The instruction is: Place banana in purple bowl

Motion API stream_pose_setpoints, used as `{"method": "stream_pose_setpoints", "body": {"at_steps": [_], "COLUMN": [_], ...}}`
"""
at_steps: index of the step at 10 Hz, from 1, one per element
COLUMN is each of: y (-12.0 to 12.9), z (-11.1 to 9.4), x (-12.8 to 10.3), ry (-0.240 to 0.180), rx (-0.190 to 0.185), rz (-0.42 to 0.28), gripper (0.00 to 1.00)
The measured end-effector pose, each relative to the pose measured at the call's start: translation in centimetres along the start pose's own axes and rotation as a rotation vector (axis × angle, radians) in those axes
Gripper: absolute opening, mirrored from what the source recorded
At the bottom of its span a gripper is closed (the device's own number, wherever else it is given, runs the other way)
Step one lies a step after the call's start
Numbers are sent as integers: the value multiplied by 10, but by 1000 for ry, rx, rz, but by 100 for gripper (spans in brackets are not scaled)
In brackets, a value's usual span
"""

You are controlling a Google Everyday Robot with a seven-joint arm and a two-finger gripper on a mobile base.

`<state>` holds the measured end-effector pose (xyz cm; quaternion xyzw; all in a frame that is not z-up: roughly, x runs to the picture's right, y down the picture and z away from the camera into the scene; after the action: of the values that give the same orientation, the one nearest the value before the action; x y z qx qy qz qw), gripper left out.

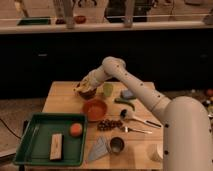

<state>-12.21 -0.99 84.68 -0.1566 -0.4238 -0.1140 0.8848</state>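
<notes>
The purple bowl (pixel 88 93) stands at the back left of the wooden table (pixel 62 100), just behind the orange bowl (pixel 95 108). My gripper (pixel 85 87) hangs right over the purple bowl and hides most of it. A pale-yellow shape at the gripper, right above the bowl's rim, looks like the banana (pixel 81 86). I cannot tell whether it is held or lies in the bowl.
A yellow-green cup (pixel 108 90), a blue object (pixel 128 94) and a dark green vegetable (pixel 125 103) lie right of the bowl. Grapes (pixel 107 124), a spoon (pixel 131 117), a metal cup (pixel 116 145) and a white cup (pixel 157 151) sit nearer. A green tray (pixel 35 145) holds an orange (pixel 75 129).
</notes>
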Motion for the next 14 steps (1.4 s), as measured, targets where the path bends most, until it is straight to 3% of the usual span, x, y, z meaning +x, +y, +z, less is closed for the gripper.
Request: {"method": "stream_pose_setpoints", "body": {"at_steps": [4,7,14], "y": [-6,-11,-21], "z": [8,16,28], "x": [-7,-10,7], "ry": [-66,-88,-131], "rx": [2,3,30], "rz": [13,21,95], "gripper": [0,0,0]}}
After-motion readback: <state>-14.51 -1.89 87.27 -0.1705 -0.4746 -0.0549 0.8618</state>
